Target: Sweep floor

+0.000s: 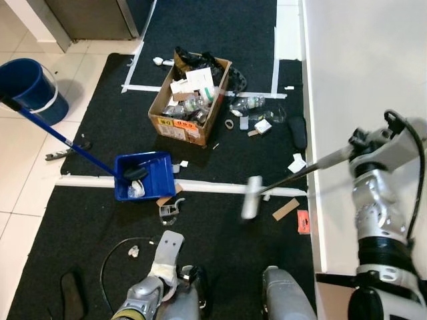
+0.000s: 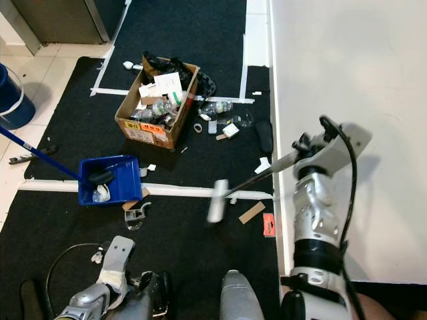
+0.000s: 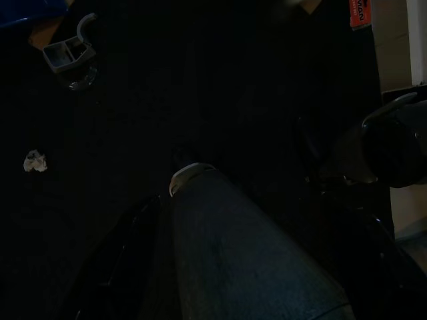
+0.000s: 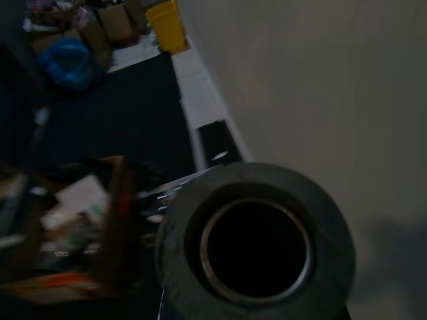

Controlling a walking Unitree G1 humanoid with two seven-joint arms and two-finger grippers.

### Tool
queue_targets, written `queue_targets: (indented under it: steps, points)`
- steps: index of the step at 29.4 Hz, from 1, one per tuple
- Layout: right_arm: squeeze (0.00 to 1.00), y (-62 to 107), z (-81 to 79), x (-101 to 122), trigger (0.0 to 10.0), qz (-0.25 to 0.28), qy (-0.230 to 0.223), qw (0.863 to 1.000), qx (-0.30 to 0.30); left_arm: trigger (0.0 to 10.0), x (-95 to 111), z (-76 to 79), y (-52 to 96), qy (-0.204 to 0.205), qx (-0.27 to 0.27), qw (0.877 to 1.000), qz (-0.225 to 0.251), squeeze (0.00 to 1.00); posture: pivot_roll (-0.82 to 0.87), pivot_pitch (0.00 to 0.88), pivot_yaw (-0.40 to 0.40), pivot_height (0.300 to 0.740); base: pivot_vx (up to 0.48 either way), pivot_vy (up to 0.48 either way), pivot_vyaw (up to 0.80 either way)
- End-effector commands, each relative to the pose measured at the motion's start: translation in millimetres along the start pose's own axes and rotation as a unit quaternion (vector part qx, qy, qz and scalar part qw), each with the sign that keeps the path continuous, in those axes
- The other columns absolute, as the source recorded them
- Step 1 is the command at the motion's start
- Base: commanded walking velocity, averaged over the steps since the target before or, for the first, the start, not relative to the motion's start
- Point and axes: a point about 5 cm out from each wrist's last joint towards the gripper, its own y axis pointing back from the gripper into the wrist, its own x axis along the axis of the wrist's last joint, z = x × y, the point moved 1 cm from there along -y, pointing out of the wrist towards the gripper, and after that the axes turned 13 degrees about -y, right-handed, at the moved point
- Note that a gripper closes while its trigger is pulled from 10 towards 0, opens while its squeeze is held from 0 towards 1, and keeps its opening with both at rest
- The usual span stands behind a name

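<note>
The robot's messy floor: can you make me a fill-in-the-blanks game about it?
1. The cardboard box full of rubbish stands on the ____ mat.
2. The dustpan with the long handle is ____ in colour.
3. The broom is held by the robot's ____ arm.
4. The blue bucket stands on the ____ tiles.

Missing words: black; blue; right; white

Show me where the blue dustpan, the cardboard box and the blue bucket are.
dustpan (image 1: 155, 179), left eye view, on the bare floor of its tray.
box (image 1: 175, 126), left eye view, on its front wall.
bucket (image 1: 25, 79), left eye view, on its outer side wall.
</note>
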Motion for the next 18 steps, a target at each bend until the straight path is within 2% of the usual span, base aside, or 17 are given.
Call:
queue_targets:
  steps: [1,6,8,9,10,14,15,17,18]
  points:
    - [0.0,-0.3,-6.1,6.0,10.0,0.013,0.003,1.0,0.009,10.0,-44.9,22.0,9.6,0.023,-0.036,0.995,-0.087,0.0,-0.03,0.194,0.022,0.74,0.0,0.0,0.0]
    - [0.0,-6.4,5.3,23.9,10.0,0.028,0.035,0.999,-0.019,10.0,-42.1,22.4,8.2,0.022,-0.037,0.995,-0.085,0.0,-0.03,0.186,0.023,0.74,0.0,0.0,0.0]
    - [0.0,-9.6,10.6,33.7,10.0,0.033,0.087,0.995,-0.028,10.0,-40.9,22.2,7.7,0.022,-0.037,0.996,-0.083,0.0,-0.03,0.184,0.022,0.74,0.0,0.0,0.0]
    - [0.0,-9.6,10.6,33.7,10.0,0.033,0.087,0.995,-0.028,10.0,-40.9,22.2,7.7,0.022,-0.037,0.996,-0.083,0.0,-0.03,0.184,0.022,0.74,0.0,0.0,0.0]
    - [0.0,-10.4,11.9,36.9,10.0,0.03,0.113,0.993,-0.032,10.0,-40.6,22.0,7.6,0.022,-0.036,0.996,-0.083,0.0,-0.03,0.184,0.022,0.74,0.0,0.0,0.0]
    - [0.0,-10.4,13.5,39.9,10.0,0.025,0.138,0.989,-0.041,10.0,-40.8,21.7,7.8,0.022,-0.036,0.996,-0.082,0.0,-0.03,0.186,0.024,0.74,0.0,0.0,0.0]
    - [0.0,-9.8,15.0,43.5,10.0,0.024,0.161,0.985,-0.05,10.0,-41.5,21.5,8.1,0.024,-0.035,0.996,-0.083,0.0,-0.03,0.188,0.022,0.74,0.0,0.0,0.0]
    - [0.0,-9.6,15.8,45.8,10.0,0.024,0.173,0.983,-0.053,10.0,-42.0,21.5,8.3,0.024,-0.035,0.996,-0.083,0.0,-0.03,0.189,0.022,0.74,0.0,0.0,0.0]
    - [0.0,-9.5,17.5,46.1,10.0,0.014,0.195,0.979,-0.057,10.0,-42.5,21.6,8.6,0.025,-0.035,0.996,-0.084,0.0,-0.03,0.189,0.022,0.74,0.0,0.0,0.0]
